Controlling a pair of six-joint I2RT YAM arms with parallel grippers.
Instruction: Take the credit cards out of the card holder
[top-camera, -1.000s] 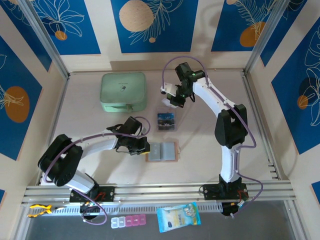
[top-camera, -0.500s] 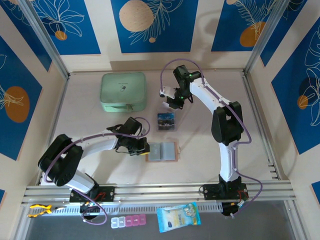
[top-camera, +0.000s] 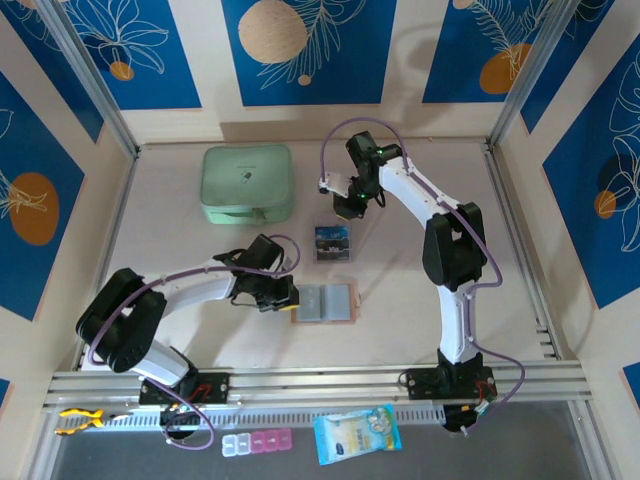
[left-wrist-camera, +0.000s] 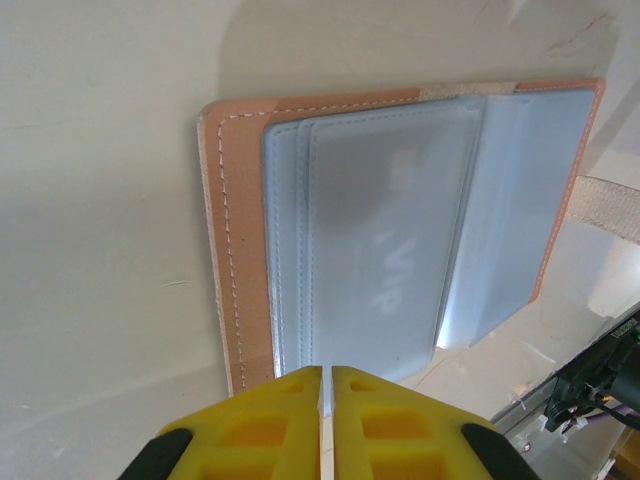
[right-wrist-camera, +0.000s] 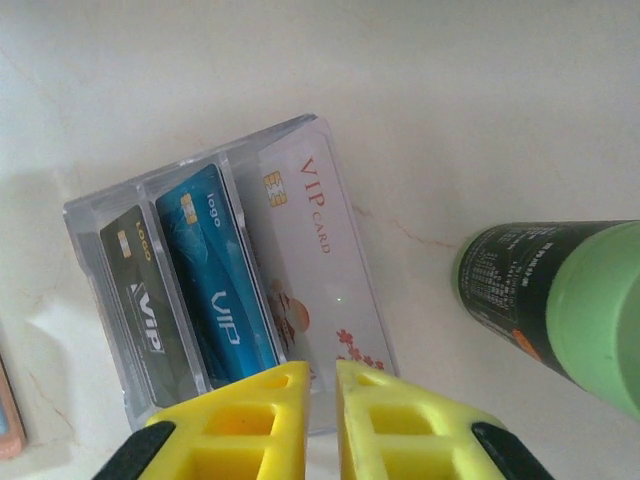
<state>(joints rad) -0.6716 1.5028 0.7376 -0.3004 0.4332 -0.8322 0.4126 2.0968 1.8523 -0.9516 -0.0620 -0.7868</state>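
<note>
Inside one clear box (right-wrist-camera: 80, 225) sit three cards (right-wrist-camera: 215, 290) (one whitish)

Blurred inside salmon-pink leather folding card holder (left-wrist-camera: 235, 250): pale rectangular card (left-wrist-camera: 390, 260), lettered perhaps "VIP". Cut off at right: dark green-capped bottle (right-wrist-camera: 540, 295).

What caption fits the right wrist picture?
Right gripper points at a clear box holding three VIP cards, green-capped bottle alongside.

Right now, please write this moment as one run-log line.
left gripper: shut, at card holder edge | right gripper: slightly open, empty, at clear box | credit cards: three in box, one seen in holder pocket
</note>
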